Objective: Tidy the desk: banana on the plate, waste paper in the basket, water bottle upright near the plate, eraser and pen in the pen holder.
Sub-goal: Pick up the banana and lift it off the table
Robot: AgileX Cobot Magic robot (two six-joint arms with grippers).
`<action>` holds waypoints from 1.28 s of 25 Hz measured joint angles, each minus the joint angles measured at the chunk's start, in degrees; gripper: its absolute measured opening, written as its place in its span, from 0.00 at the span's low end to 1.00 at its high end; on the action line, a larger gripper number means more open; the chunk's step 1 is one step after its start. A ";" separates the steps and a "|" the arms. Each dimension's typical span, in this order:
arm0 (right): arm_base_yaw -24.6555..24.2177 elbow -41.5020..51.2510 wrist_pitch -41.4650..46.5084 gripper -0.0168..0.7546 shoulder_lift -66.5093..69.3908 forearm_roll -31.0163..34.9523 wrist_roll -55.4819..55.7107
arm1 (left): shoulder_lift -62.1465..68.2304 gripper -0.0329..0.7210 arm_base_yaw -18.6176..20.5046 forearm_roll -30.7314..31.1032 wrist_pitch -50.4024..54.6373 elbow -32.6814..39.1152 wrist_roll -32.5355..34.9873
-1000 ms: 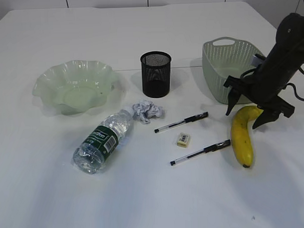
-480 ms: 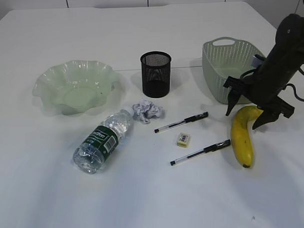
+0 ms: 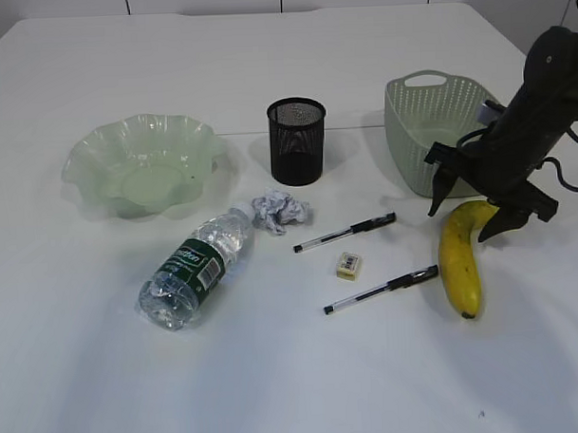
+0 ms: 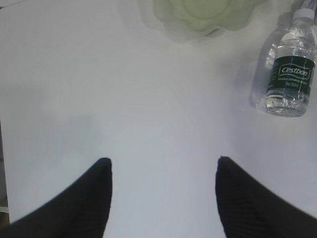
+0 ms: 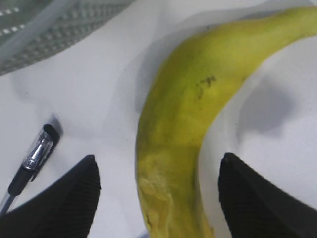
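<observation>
Banana step first: the right gripper [image 3: 465, 222] hangs spread wide over the banana [image 3: 460, 255], lying on the right near the basket [image 3: 410, 136]. Next, lower and clamp, I'd say.

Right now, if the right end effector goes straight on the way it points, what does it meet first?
Most likely the banana: it lies between the open fingers of the right end effector, directly below. How much gap remains is unclear.
</observation>
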 joint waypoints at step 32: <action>0.00 0.00 0.40 0.74 1.16 -4.22 0.00 | 0.00 0.66 0.00 -0.10 0.34 0.00 -0.02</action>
